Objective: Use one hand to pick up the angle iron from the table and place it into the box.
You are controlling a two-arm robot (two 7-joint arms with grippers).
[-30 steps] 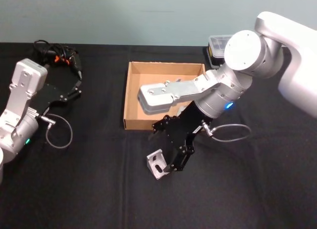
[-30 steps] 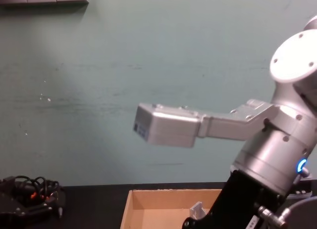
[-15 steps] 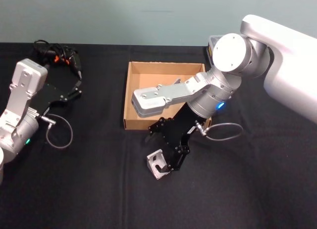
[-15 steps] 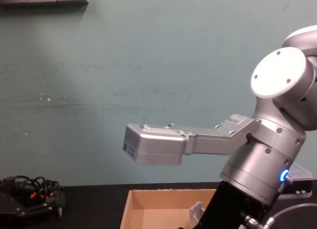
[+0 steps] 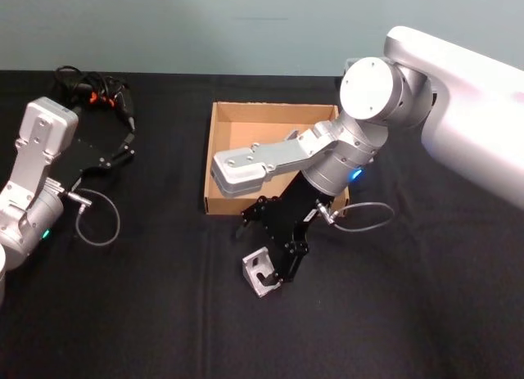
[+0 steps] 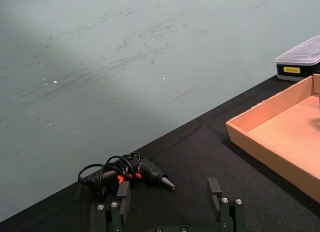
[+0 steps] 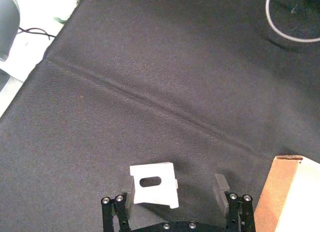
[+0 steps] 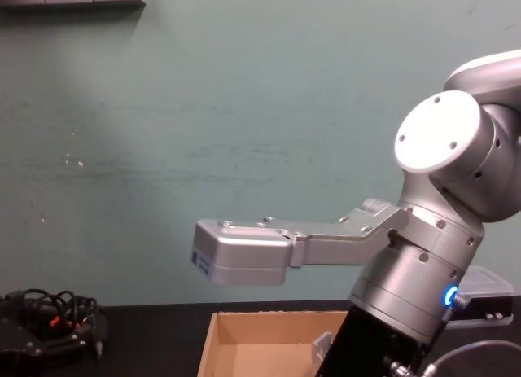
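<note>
The right end effector (image 7: 173, 189) sits open around the angle iron (image 7: 152, 185) on the bench (image 5: 164, 313), seemingly not gripping yet; lifting and placing into the box (image 5: 246, 121) remain.

My head camera looks steeply down on the table (image 5: 123, 313) and the box (image 5: 214, 162); my chest camera faces the wall, catching the box's far wall (image 8: 269, 328). Wrist cameras sit low and close: the left sees the box too (image 6: 260, 137), the right its corner (image 7: 285, 192).
</note>
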